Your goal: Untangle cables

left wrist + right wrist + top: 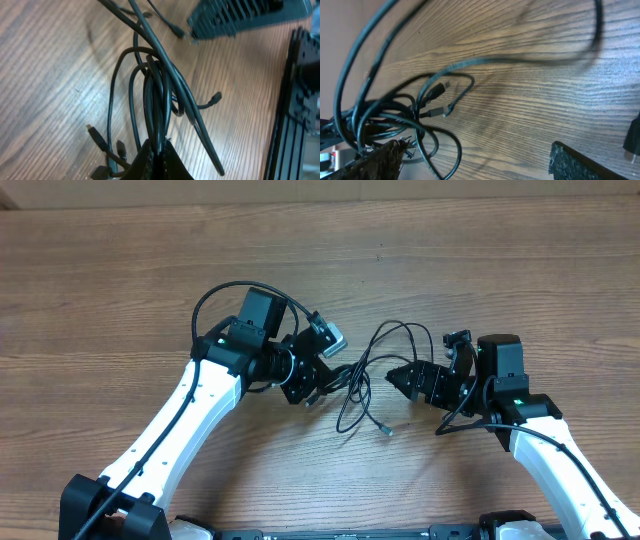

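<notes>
While left claw [158, 161] grips cables [150, 95], right claw [398, 376] gapes

Overhead: far, straight down on brown wood-grain counter [100, 270]. Wrist views: close, low, facing each other across thin black tangled cables [156, 110], shared by all three.

Tangled cables [352, 372] clutter centre; far table [320, 260] passable.
</notes>
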`<action>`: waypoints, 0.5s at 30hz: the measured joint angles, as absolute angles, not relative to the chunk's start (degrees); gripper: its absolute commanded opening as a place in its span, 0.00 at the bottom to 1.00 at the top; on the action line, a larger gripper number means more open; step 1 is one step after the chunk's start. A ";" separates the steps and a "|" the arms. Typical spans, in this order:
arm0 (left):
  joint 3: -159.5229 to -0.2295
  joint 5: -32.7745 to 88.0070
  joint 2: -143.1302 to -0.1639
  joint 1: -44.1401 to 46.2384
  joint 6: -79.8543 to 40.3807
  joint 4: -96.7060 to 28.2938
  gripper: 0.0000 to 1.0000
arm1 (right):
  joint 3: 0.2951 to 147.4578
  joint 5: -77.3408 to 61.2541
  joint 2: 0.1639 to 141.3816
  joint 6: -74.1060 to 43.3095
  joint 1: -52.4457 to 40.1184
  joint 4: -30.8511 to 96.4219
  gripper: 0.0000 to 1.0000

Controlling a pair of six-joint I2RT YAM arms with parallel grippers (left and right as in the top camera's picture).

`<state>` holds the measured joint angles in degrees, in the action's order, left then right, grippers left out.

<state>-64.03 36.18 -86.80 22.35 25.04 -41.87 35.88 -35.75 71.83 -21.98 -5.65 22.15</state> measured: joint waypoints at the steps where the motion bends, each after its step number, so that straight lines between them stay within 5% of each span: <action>1: -64.03 36.69 -86.80 22.35 24.16 -41.21 0.04 | 35.88 -35.75 71.83 -22.63 -5.65 22.13 0.92; 15: -64.03 43.79 -86.80 24.67 21.32 -39.33 0.04 | 35.88 -35.79 71.83 -37.89 -5.67 21.21 0.91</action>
